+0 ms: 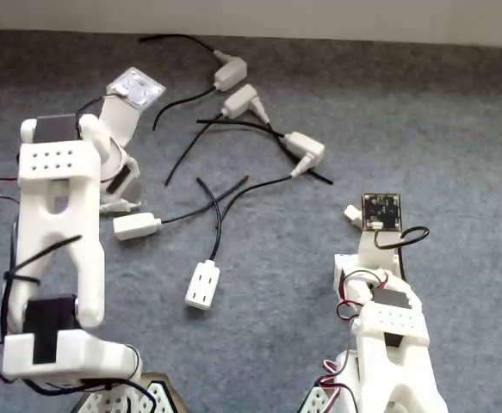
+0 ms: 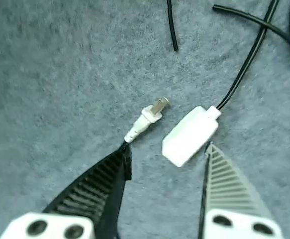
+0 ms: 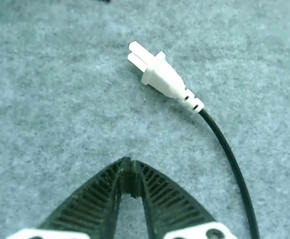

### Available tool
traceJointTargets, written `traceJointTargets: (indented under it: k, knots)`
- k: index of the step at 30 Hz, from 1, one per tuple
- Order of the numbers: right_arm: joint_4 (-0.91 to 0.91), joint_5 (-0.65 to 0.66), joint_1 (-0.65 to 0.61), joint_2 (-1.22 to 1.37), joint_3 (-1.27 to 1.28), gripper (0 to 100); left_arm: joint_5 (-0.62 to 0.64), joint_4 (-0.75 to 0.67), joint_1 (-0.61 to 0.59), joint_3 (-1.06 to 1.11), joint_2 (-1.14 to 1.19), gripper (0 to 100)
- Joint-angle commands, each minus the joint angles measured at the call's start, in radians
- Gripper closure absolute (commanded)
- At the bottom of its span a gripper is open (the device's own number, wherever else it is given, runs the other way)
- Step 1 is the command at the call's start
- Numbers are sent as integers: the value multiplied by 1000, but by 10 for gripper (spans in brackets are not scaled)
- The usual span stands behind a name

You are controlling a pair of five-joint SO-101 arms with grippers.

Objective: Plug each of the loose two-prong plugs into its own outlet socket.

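My left gripper [image 2: 168,148] is open just above the grey carpet. The near end of a white outlet socket [image 2: 190,134] lies between its fingertips, close to the pale finger [image 2: 224,179]. A white two-prong plug [image 2: 147,117] lies beside the socket, its cord running under the black finger [image 2: 102,181]. In the high view that socket [image 1: 137,225] lies right of the left arm. My right gripper [image 3: 130,167] is shut and empty. Ahead of it lies another white two-prong plug [image 3: 164,79] on a black cord, also visible from above [image 1: 351,213].
Another outlet socket [image 1: 203,286] lies mid-carpet on a black cord. Further white plug and socket pieces [image 1: 230,73] [image 1: 240,101] [image 1: 305,146] lie at the back with tangled black cords [image 1: 233,185]. The carpet at the far right is bare.
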Motion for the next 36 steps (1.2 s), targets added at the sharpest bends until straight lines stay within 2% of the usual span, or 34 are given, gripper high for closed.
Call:
traceJointTargets:
  k: [1,7,18,28,33,36]
  knots:
    - [-18,-5,-7,-5,-2,992,-212,-17,-39,-127,48,772]
    - [-18,-5,-7,-5,-2,992,-305,-54,-77,-257,147,772]
    - [-19,-5,-8,-5,-2,992,-738,-77,-82,-262,298,772]
    - [-19,-5,-8,-5,-2,992,-984,-86,-108,-209,302,772]
    - [-19,-5,-8,-5,-2,992,-997,-238,-114,-94,302,772]
    - [-19,-5,-8,-5,-2,992,-1000,-420,-104,5,302,772]
